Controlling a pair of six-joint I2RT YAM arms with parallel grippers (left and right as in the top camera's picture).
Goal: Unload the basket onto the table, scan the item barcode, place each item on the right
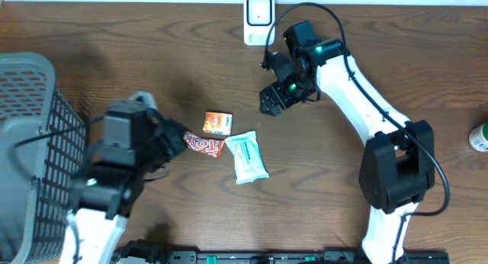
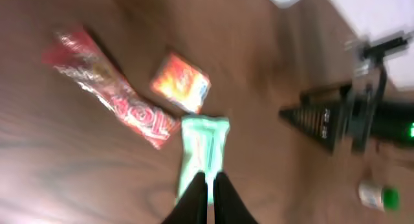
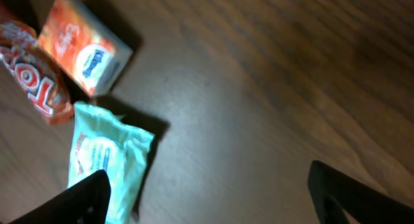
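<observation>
Between the two grippers, three small items lie bunched on the table [image 1: 114, 43]: a pale packet [image 1: 248, 157], an orange box [image 1: 217, 123] and a red wrapper [image 1: 203, 144]. The left gripper [image 2: 207, 180] is clenched, fingers pressed together with nothing seen between them. The packet's crimped end sits well below its tips, the wrapper off to one side and the box just beyond the wrapper. The tips do not touch the packet in the blurred wrist view.

The right gripper [image 3: 207, 175] stands released, fingers spread wide over bare wood and holding nothing. The packet lies just outside one finger, a corner nearest, with the box and wrapper farther out on that same side. The packet's edge lies just beside the wrapper's end.

Open wood stretches ahead of the right jaws and between them and the items. Behind those jaws and to one side, the white scanner [image 1: 259, 18] stands at the table's far edge. A mesh basket [image 1: 30, 119] closes off the side behind the left jaws. A green-capped bottle [image 1: 479, 136] sits at the opposite edge.
</observation>
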